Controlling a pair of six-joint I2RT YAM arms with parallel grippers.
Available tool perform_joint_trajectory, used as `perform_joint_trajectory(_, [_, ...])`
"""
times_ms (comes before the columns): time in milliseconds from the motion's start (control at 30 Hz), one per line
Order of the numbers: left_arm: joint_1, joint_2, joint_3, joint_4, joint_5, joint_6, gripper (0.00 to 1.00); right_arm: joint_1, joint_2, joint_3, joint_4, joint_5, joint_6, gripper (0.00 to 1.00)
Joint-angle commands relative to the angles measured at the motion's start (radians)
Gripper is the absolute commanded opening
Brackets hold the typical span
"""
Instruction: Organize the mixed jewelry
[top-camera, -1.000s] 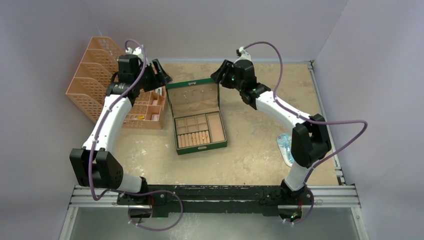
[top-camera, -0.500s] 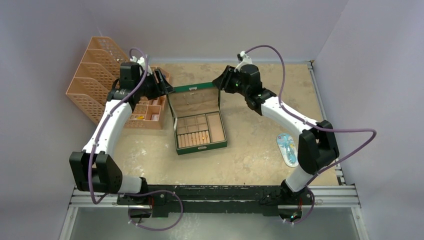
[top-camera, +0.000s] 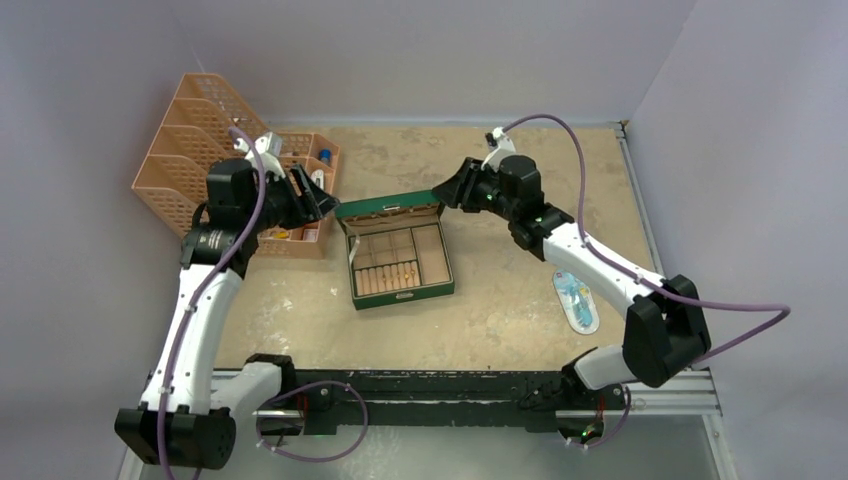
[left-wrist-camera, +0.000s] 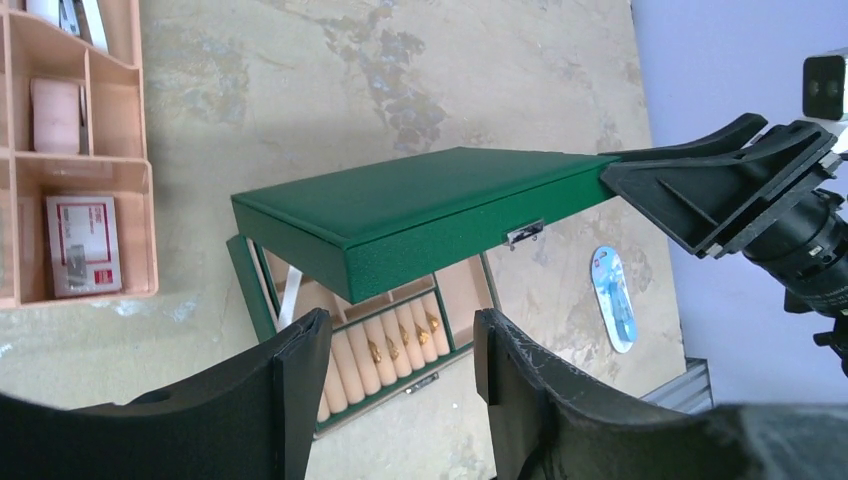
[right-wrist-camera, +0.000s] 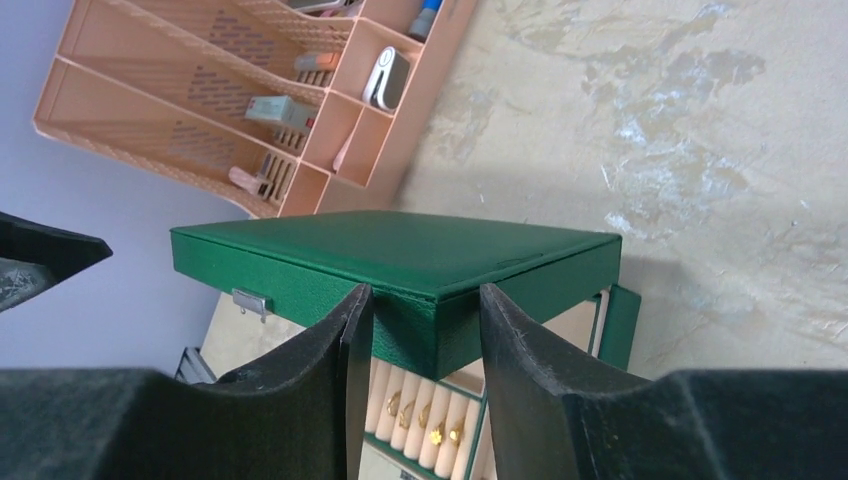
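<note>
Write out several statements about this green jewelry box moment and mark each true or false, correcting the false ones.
1. The lid of the green box stands partway open. True.
2. Gold pieces sit in the box's ridged slots. True.
3. The light-blue packet lies inside the box. False: it lies on the table, to the right of the box.
4. The right gripper hangs over the peach organizer. False: it is at a corner of the lid, which points in between its jaws.
5. The left gripper has its jaws fully closed. False: a clear gap shows between them.
</note>
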Motion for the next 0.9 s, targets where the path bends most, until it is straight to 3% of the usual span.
perform_joint_trajectory(0, [0.004,-0.045,-0.059,-0.027,-0.004,-0.033,0.54,0.005,-0.027,-0.089,-0.144,-0.014,-0.023,0.43])
perform_joint_trajectory(133, [0.005,-0.048,-0.123,-0.025,0.012,-0.053,0.54,0.005,-0.093,-0.138,-0.173,-0.006,-0.02,0.42])
perform_joint_trajectory(267, [0.005,-0.017,-0.133,-0.05,0.051,-0.03,0.53,0.005,-0.163,-0.183,-0.197,-0.069,-0.045,0.33])
perform_joint_trajectory(367, [0.005,-0.004,-0.123,-0.083,0.043,-0.008,0.53,0.004,-0.234,-0.211,-0.221,-0.081,-0.063,0.32])
perform_joint_trajectory(600, [0.005,-0.016,-0.141,-0.082,0.057,-0.024,0.53,0.006,-0.353,-0.23,-0.264,-0.058,-0.097,0.57])
perform_joint_trajectory(867, [-0.001,0.06,-0.257,-0.009,0.15,-0.072,0.52,0.008,-0.232,-0.234,-0.181,-0.071,-0.077,0.6])
